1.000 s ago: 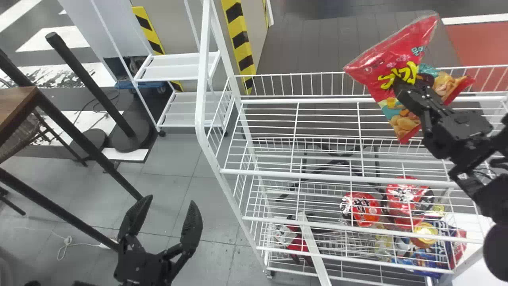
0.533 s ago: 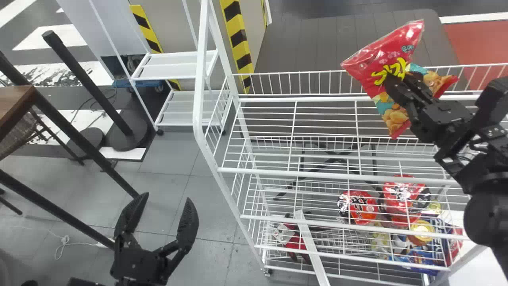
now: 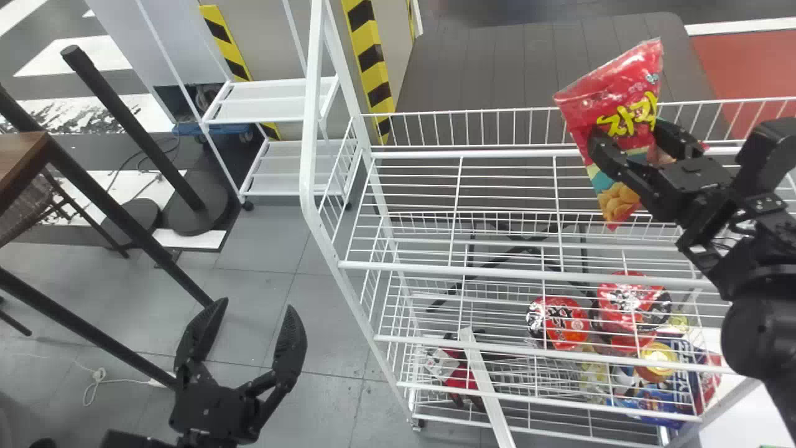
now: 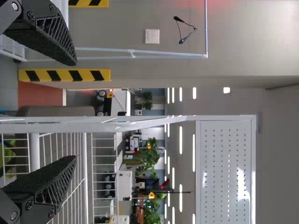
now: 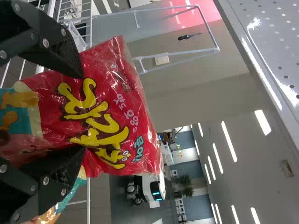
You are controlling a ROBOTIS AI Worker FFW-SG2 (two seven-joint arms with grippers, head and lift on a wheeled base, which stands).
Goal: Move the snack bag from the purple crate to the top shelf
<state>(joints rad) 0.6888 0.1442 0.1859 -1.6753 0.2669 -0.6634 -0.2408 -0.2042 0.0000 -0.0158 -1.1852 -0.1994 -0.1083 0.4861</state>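
In the head view my right gripper is shut on the red snack bag, gripping it around its middle at the right side of the white wire rack. The bag appears raised over the top shelf, its lower end pointing down; contact with the wires cannot be told. The right wrist view has the bag squeezed between both fingers of the right gripper. Left of the rack, over the floor, my left gripper stands open and idle; the left wrist view gives the left gripper with its fingers wide apart.
Red packages and other snacks lie on a lower level of the rack. The rack's white end frame rises between both arms. A table edge and black posts stand at the left.
The snack bag has turned more upright in the head view, and the right gripper has turned with it. The right forearm has swung left. The left gripper stays open, nearly unmoved.
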